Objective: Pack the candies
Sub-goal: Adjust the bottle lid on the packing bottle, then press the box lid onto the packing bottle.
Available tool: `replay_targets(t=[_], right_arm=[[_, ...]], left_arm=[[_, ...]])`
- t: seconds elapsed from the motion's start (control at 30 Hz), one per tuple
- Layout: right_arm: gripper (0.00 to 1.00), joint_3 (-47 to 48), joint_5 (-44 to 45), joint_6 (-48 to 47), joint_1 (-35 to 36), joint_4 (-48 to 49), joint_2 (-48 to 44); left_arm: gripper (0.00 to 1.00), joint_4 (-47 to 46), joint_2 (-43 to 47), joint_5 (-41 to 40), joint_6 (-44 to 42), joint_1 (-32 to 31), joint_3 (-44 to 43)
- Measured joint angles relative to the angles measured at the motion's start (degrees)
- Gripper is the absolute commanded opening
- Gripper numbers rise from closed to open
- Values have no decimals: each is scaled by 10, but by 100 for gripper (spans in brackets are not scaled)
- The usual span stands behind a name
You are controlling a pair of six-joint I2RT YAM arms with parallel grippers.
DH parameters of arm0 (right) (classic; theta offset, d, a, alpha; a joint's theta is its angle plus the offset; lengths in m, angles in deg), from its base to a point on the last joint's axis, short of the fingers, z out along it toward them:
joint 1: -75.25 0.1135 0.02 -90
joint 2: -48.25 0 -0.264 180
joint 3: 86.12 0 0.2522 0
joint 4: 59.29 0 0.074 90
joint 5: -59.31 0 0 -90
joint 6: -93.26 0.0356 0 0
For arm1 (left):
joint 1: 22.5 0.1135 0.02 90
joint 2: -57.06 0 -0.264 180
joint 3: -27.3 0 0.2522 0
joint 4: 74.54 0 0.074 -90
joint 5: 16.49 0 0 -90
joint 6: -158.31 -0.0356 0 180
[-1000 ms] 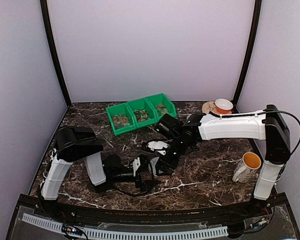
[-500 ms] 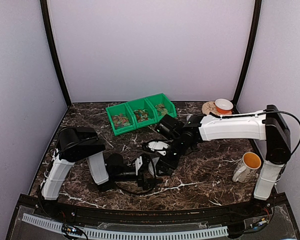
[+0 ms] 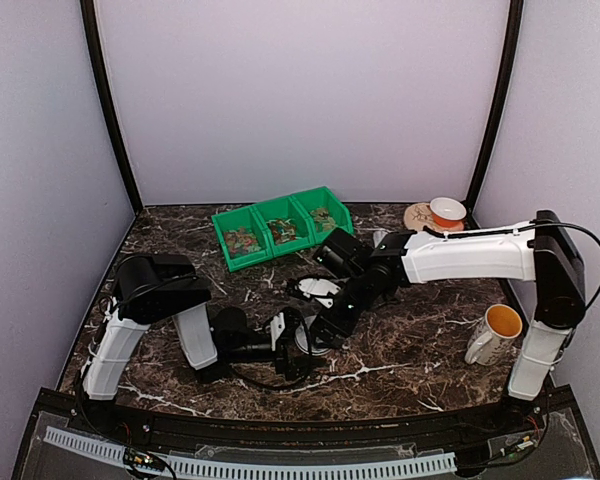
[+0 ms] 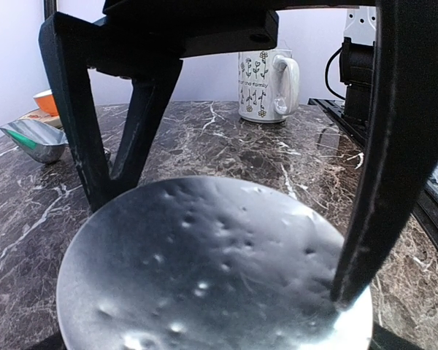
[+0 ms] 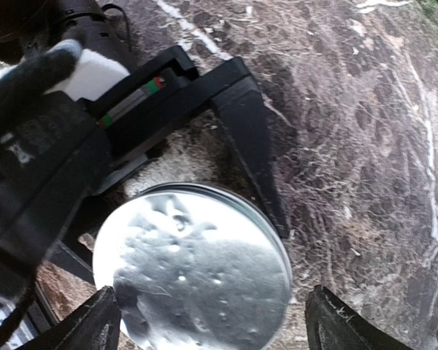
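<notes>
The candies (image 3: 242, 240) lie as small mixed-colour sweets in three green bins (image 3: 283, 212) at the back of the table, away from both arms. A small round jar with a grey lid (image 4: 204, 270) stands on the marble between the fingers (image 4: 383, 168) of my left gripper (image 4: 219, 248), which press its sides. From above, that lid (image 5: 193, 273) lies under my right gripper (image 5: 215, 324), whose fingertips stand wide apart on either side of it, the right one clear of the rim. In the top view the left gripper (image 3: 302, 345) and right gripper (image 3: 325, 322) meet at the table's middle.
A white and silver pouch (image 3: 317, 290) lies just behind the grippers. A white mug (image 3: 493, 335) stands at the right near the right arm's base. An orange bowl (image 3: 447, 210) and a round coaster (image 3: 418, 215) sit at the back right.
My right gripper has opened slightly, so the grey lid now shows in the top view. The left gripper's fingers have closed in slightly.
</notes>
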Motion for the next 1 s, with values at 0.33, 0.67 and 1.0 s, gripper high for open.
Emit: replay_targets(t=[0.33,0.67,1.0], right_arm=[[93,-5,72,6,-5,8,-27],[85,-9,127,36,-29,36,-43],[83,-20,117,44,-29,42,-20]], left_arm=[[93,-7,0,0,0,0,0],[93,-7,0,0,0,0,0],[93,-7,0,0,0,0,0]])
